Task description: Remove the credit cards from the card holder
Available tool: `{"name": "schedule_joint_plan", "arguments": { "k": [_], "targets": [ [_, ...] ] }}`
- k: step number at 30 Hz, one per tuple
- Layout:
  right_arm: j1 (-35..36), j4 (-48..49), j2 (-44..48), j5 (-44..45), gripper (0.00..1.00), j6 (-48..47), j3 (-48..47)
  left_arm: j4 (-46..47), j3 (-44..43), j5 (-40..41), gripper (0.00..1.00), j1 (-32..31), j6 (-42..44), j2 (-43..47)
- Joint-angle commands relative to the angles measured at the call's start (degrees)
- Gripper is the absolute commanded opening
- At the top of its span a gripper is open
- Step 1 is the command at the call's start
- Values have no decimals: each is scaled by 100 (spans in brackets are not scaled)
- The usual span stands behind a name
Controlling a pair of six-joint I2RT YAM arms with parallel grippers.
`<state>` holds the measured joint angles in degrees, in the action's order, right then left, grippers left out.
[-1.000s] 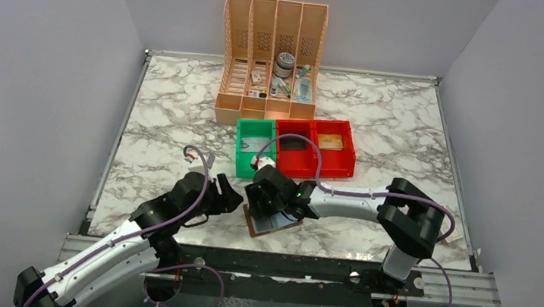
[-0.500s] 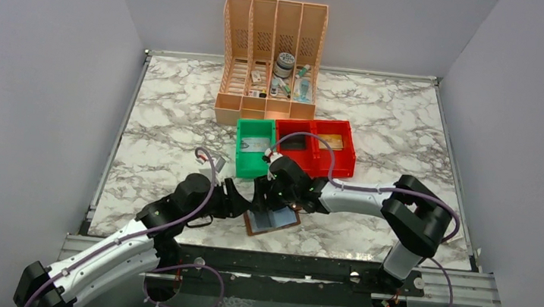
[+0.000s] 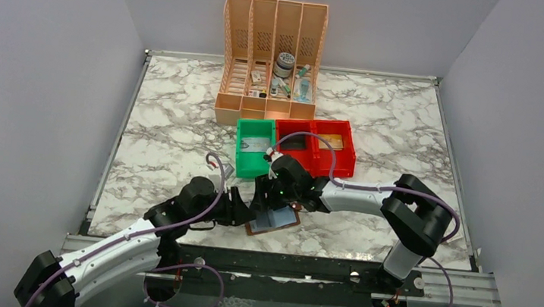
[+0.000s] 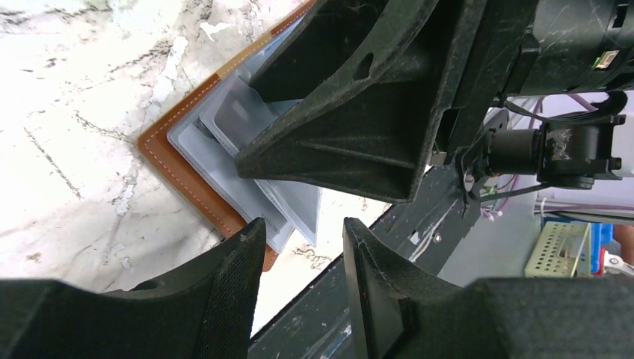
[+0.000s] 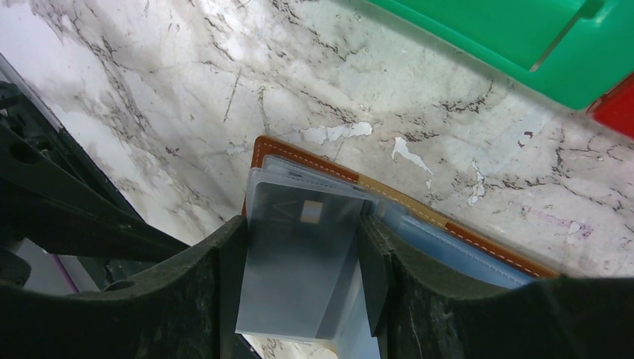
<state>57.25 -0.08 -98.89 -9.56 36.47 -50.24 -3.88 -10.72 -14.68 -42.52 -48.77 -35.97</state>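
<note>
At the desk's near edge, a grey credit card (image 5: 291, 269) in the card holder (image 5: 299, 155) is pinched by the right gripper (image 5: 301, 221). The left gripper (image 4: 303, 224) is parted narrowly, empty. If left unpinned, the holder could be dragged along.

Bright even overhead light, soft shadows, wrist views sharp, near pincer fingers blurred

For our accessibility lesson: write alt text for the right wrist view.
The right tool straddles a grey card lying in the open brown card holder on a marble table. A green bin shows top right.
</note>
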Motion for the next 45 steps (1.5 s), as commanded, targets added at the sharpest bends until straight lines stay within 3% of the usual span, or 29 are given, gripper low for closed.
{"name": "schedule_joint_plan", "arguments": {
  "k": [1, 10, 15, 35, 45],
  "targets": [
    [-3, -248, -201, -89, 53, 88, 195, 521, 222, -326, 44, -37, -154, -9],
    [-4, -224, -169, -120, 53, 148, 214, 849, 528, 127, 42, -119, -639, -214],
    [-6, -171, -122, -150, 53, 226, 241, 1720, 861, 414, 38, -245, -1115, -99],
    [-4, 21, -15, -480, 53, 359, 290, 1922, 354, 1127, 32, -798, -1024, -1241],
    [-273, -26, 719, -887, 72, 349, 263, 2407, 21, 1175, 33, -872, -833, -1875]
  ]
}}
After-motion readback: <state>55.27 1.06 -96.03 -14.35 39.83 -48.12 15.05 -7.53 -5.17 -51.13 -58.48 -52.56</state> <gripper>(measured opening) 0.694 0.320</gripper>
